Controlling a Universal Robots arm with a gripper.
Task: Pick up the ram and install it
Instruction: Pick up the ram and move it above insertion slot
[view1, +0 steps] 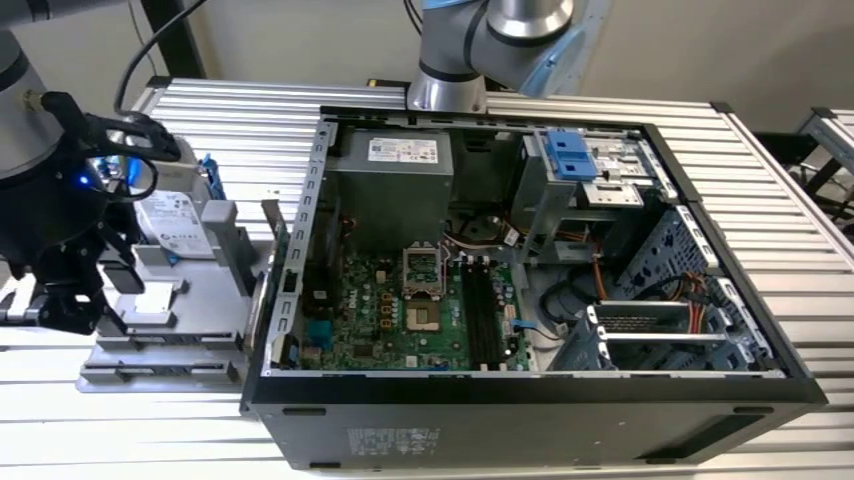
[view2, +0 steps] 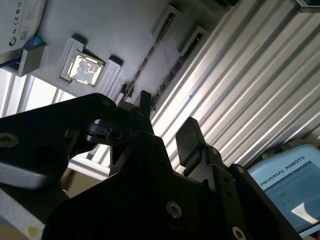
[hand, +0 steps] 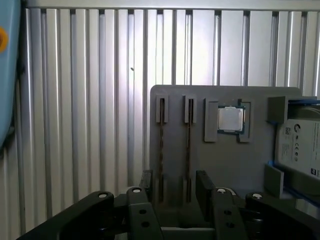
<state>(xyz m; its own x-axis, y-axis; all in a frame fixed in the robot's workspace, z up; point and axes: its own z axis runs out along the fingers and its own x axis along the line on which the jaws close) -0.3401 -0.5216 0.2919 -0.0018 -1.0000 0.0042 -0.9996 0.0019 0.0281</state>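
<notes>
First wrist view: pincer (hand: 174, 187) spread near ram (hand: 188, 150) (edge-on in grey tray (hand: 225, 165)).

You're in a robotics lab: an opened computer case (view1: 534, 425) on a ribbed aluminium table (view1: 787, 190), a robot arm (view1: 461, 60) beside it

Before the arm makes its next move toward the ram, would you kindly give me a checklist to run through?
1. Gripper open, nothing held: ok.
2. Ram standing in the gray tray: ok; a second stick stands beside it.
3. Gripper lined up on one stick: cannot tell; both show between its fingers.
4. Black motherboard slots free: ok, they look empty.
5. Computer case open: ok.
</notes>
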